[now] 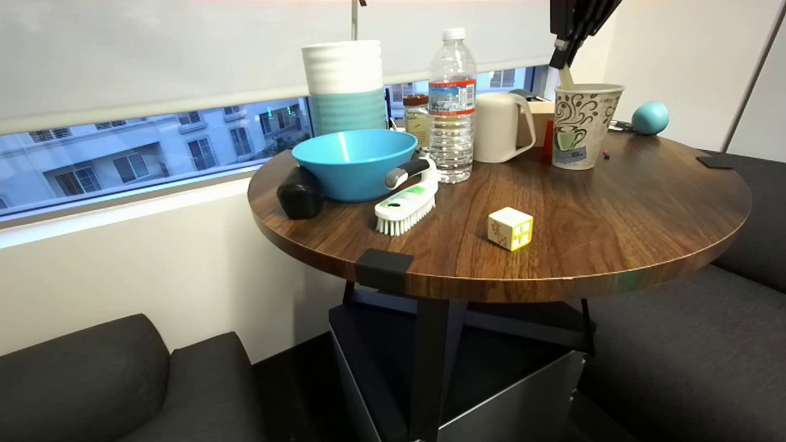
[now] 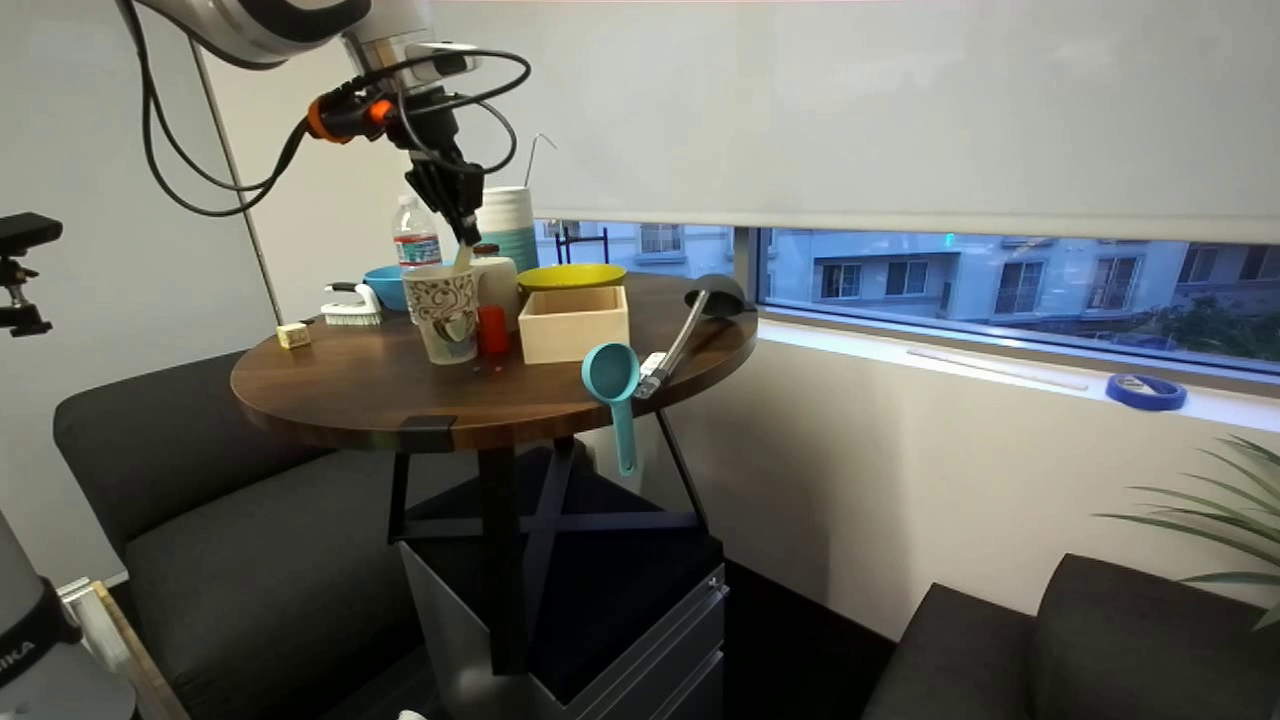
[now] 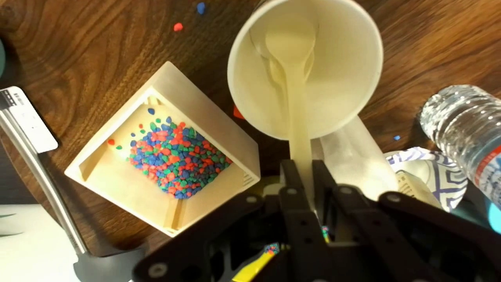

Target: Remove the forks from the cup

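Note:
The patterned paper cup [image 1: 577, 138] stands upright on the table in both exterior views [image 2: 447, 315]. In the wrist view I look into its pale inside [image 3: 348, 70]. My gripper [image 3: 301, 162] is above the rim, its fingers closed on the handle of a cream fork [image 3: 297, 102]. The fork's wide end is inside the cup; I cannot make out tines. At least one more pale fork [image 3: 277, 72] lies under it in the cup, partly hidden. In both exterior views the held fork [image 1: 566, 78] slants from the cup up to my fingertips [image 2: 467, 238].
A wooden box [image 2: 575, 335] with coloured pebbles, a red object [image 2: 492, 330] and a cream mug [image 1: 494, 129] stand close to the cup. Nearby are a water bottle [image 1: 453, 135], blue bowl [image 1: 356, 178], brush [image 1: 408, 205], small cube [image 1: 511, 228] and teal scoop [image 2: 612, 375] at the edge.

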`<act>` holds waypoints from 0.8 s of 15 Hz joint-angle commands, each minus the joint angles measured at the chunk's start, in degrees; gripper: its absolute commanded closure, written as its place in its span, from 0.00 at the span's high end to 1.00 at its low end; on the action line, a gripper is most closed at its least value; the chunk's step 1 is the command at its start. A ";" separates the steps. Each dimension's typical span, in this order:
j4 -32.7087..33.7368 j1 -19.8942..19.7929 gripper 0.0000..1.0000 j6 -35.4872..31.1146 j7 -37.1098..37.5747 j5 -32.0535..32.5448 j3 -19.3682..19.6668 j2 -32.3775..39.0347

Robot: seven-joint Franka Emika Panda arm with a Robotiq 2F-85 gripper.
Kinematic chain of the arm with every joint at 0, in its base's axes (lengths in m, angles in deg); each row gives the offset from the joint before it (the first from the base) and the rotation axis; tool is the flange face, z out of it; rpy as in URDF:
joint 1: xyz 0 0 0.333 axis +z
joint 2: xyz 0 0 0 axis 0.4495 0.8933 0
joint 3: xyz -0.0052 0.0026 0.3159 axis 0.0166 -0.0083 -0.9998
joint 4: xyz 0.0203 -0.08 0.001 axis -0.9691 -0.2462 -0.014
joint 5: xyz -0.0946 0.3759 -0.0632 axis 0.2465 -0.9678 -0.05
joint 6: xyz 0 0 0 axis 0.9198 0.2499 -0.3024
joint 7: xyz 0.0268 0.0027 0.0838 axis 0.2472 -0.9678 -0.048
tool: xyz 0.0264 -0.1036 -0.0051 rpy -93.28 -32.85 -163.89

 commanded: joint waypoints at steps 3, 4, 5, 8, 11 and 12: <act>1.59 -0.68 0.03 1.59 0.58 1.30 -0.67 -3.36; 1.66 -0.75 0.03 1.58 0.63 1.53 -0.75 -4.06; 1.71 -0.83 0.03 1.34 0.61 1.72 -0.78 -4.68; 1.57 -0.84 0.03 1.06 0.54 2.21 -1.09 -6.56; 2.09 -0.32 0.03 1.60 -0.29 1.74 -1.05 -8.49; 2.37 -0.57 0.03 1.53 -0.04 2.25 -1.30 -8.92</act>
